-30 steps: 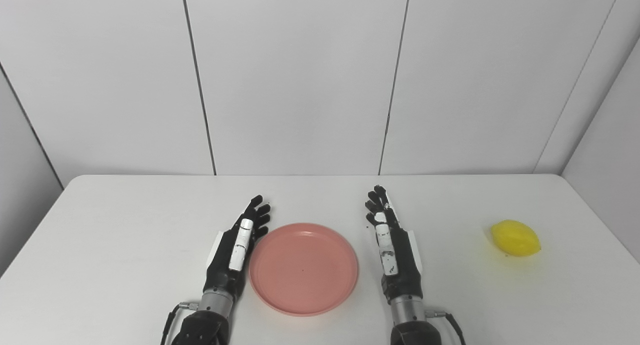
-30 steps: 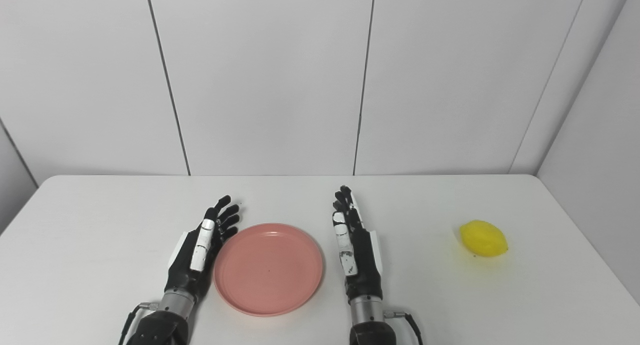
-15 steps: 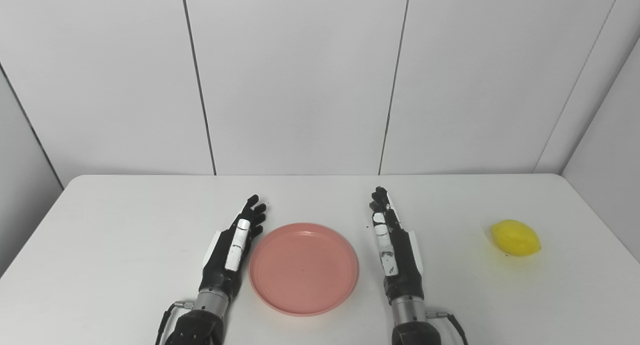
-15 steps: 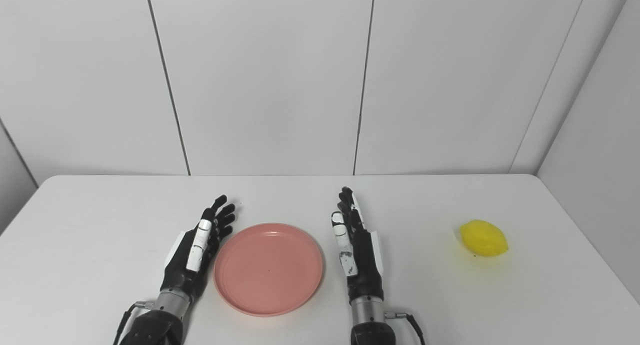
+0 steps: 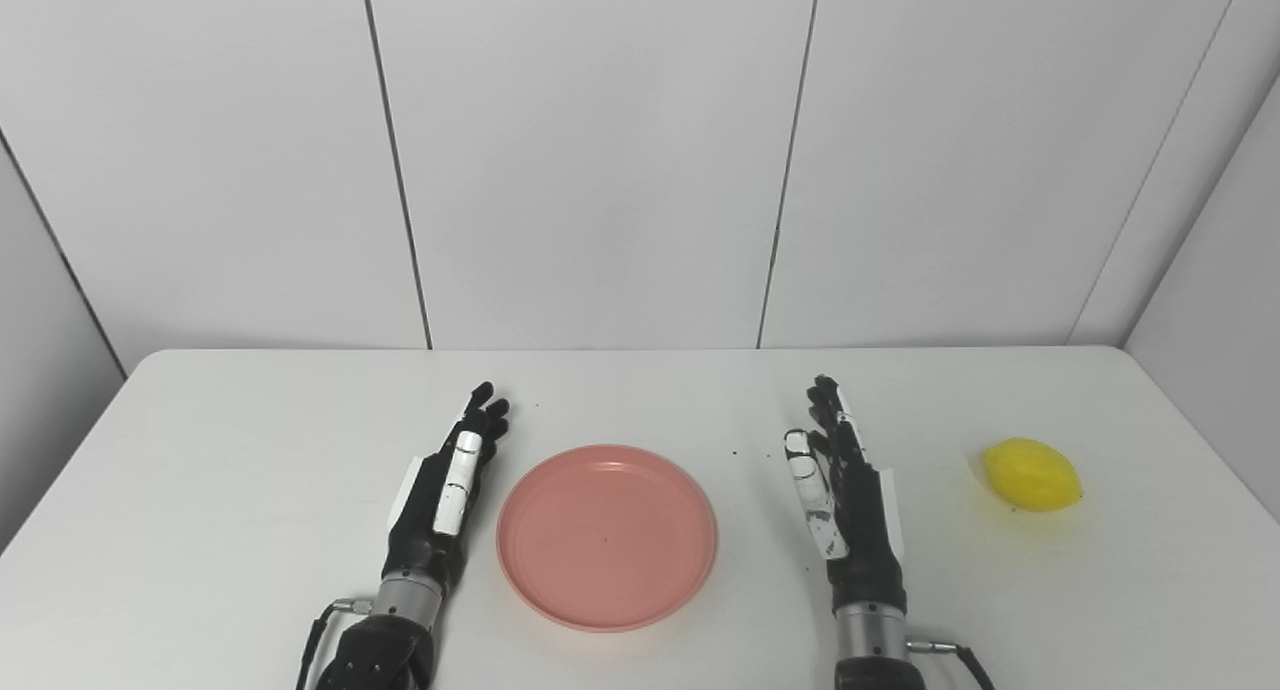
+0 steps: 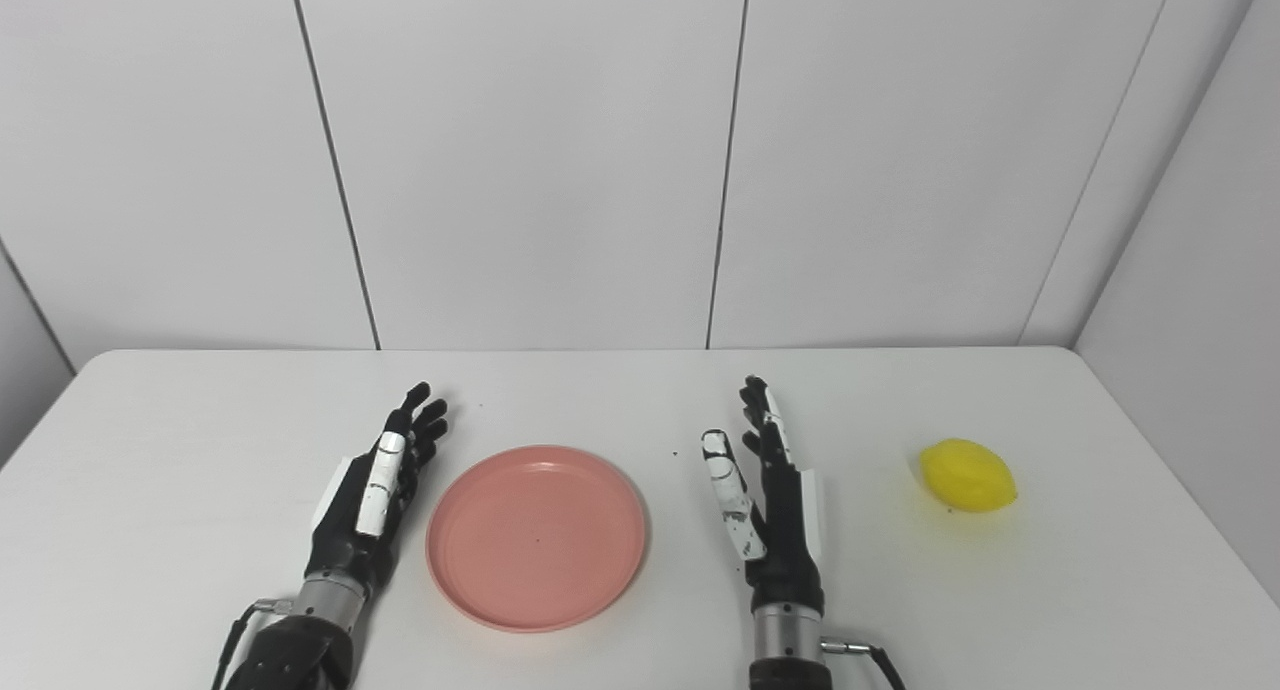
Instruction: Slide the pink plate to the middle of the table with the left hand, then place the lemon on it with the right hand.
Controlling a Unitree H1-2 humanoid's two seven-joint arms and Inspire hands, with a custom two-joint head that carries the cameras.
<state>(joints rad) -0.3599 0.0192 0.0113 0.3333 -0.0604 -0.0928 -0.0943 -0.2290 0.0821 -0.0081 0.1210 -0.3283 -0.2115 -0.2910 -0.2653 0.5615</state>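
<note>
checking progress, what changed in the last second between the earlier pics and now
The right robot hand moved right, away from the pink plate and toward the lemon, still open and short of it. The left robot hand drew back left, leaving a gap beside the plate's rim; it is open too. Plate and lemon stayed where they were on the table.

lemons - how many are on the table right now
1. The lemon lies alone near the table's right edge, beyond the right hand, apart from the pink plate in the middle. Nothing in view could hide another.
</note>
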